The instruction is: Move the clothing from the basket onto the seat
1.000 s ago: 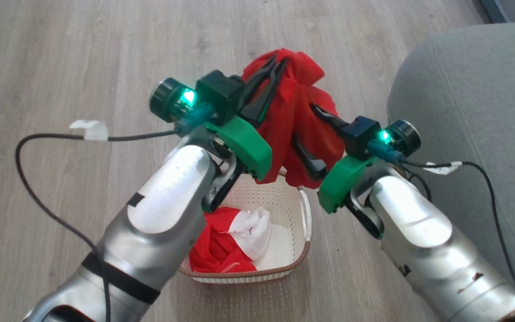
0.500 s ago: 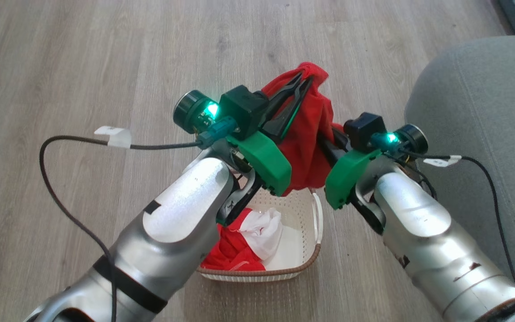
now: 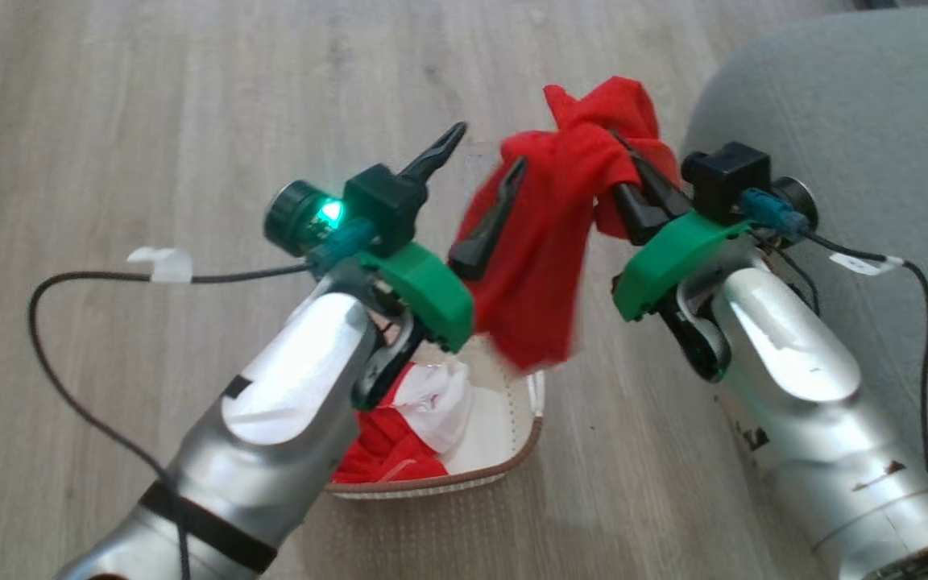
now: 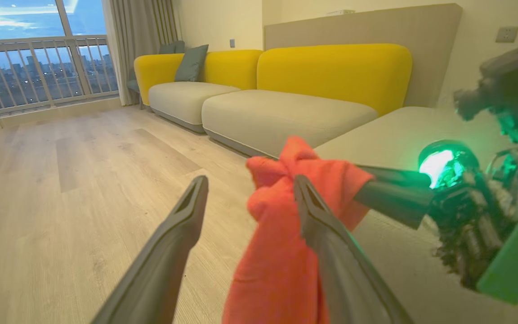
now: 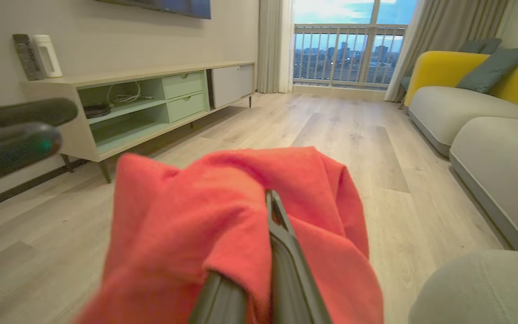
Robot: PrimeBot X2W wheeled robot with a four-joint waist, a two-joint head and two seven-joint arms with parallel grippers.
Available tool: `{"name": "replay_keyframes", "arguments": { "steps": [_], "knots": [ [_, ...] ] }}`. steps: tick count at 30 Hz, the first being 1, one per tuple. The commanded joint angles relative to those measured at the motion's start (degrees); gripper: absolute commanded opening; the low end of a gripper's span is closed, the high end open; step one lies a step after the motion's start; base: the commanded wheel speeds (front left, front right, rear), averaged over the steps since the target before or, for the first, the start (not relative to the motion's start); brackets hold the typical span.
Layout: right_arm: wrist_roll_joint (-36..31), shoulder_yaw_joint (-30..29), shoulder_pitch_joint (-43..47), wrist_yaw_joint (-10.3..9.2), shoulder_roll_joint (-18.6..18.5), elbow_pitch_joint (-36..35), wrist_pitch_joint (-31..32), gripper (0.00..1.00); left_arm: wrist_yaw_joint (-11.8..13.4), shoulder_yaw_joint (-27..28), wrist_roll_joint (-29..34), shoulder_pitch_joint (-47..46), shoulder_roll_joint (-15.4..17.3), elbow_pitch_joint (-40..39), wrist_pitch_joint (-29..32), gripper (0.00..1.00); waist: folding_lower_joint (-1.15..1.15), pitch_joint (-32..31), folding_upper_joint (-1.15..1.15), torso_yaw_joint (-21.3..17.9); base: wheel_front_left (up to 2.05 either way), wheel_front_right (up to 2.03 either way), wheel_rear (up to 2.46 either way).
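Jaws of the left gripper (image 3: 470, 187) stood wide apart and clamped nothing; one of its fingers (image 3: 492, 221) lay against the hanging cloth while the other pointed out over the floor (image 3: 150, 121); those of the right gripper (image 3: 621, 169) were pressed together on a bunched upper fold of the clothing (image 3: 540, 266), and that was the only grip on it. The clothing hung in the air between the two grippers, its loose lower end dangling over the far side of the basket (image 3: 512, 469) and clear of the floor; the seat (image 3: 843, 113) lay to the robot's right, just beyond the right gripper, and no part of the garment rested on it. More red and white fabric (image 3: 424, 407) sat in the basket, partly hidden by the left forearm (image 3: 287, 387).

With the garment lifted out and in one gripper's keeping, the step in hand looked to be the carry across to the seat. The next move seemed to call for the left finger to draw off the cloth so that it would not snag, and for the right arm to swing rightward, high enough that the trailing end cleared the seat's rounded edge; the release would best wait until the bulk of the garment was over the cushion, since thin fabric set down near the corner could slide off; what remained in the basket would likely need a further trip.
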Motion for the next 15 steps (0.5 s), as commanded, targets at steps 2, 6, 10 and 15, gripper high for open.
{"name": "replay_keyframes", "arguments": {
  "steps": [2,6,10,15],
  "knots": [
    [0.4,-0.8,0.5,-0.01,0.0,-3.1,-0.4,0.0,-0.8,3.7,1.5,-1.1,1.6,-1.4,-0.3,1.0,0.0,1.1,0.0,-3.5,0.0,0.0,0.0],
    [0.6,-2.4,1.5,-0.01,-0.5,-5.3,-0.4,0.0,-1.7,6.6,3.1,1.0,2.0,-1.2,-0.3,1.0,0.0,1.6,0.0,-7.4,0.0,0.0,0.0],
    [1.1,-3.2,2.7,-0.01,-0.7,-7.4,-0.4,0.0,-2.6,9.6,4.9,3.2,2.2,-1.5,-0.3,1.0,0.0,2.0,0.0,-11.9,0.0,0.0,0.0],
    [1.4,-3.7,4.4,-0.01,-0.8,-9.6,-0.4,0.0,-3.4,13.1,6.9,5.9,2.4,-1.7,-0.3,1.0,0.0,1.9,0.0,-18.5,0.0,0.0,0.0]
  ]
}}
